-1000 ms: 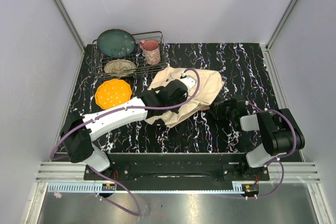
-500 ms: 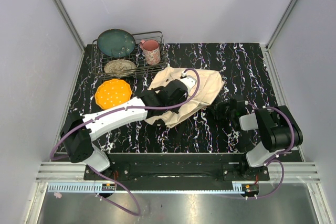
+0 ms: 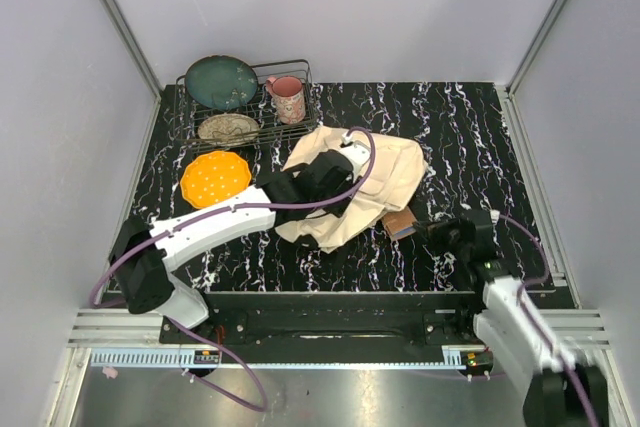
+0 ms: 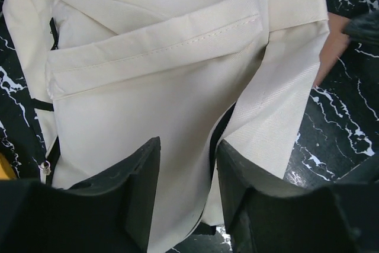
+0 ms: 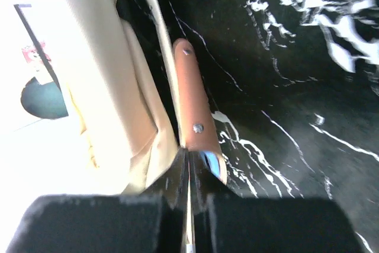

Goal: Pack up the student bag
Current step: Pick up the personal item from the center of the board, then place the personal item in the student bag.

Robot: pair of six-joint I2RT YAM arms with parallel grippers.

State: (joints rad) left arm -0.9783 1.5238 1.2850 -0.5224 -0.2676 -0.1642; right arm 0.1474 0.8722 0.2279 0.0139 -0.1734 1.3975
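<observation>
Fingers (image 4: 137,189) of the left gripper (image 4: 186,153) stood apart over the student bag (image 4: 148,102). Right gripper (image 5: 189,167) pinched a brown riveted case (image 5: 190,96) just beside the bag's edge.

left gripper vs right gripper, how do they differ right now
The left gripper has its jaws apart, gripping nothing; the right gripper is shut on a thin brown item. The left gripper hovers above the student bag; the right gripper sits at its near right edge. Both are black, two-fingered and close to the bag.

Rack (image 3: 290,129) crowds student bag (image 3: 400,172); tabletop (image 3: 470,127) right free.
</observation>
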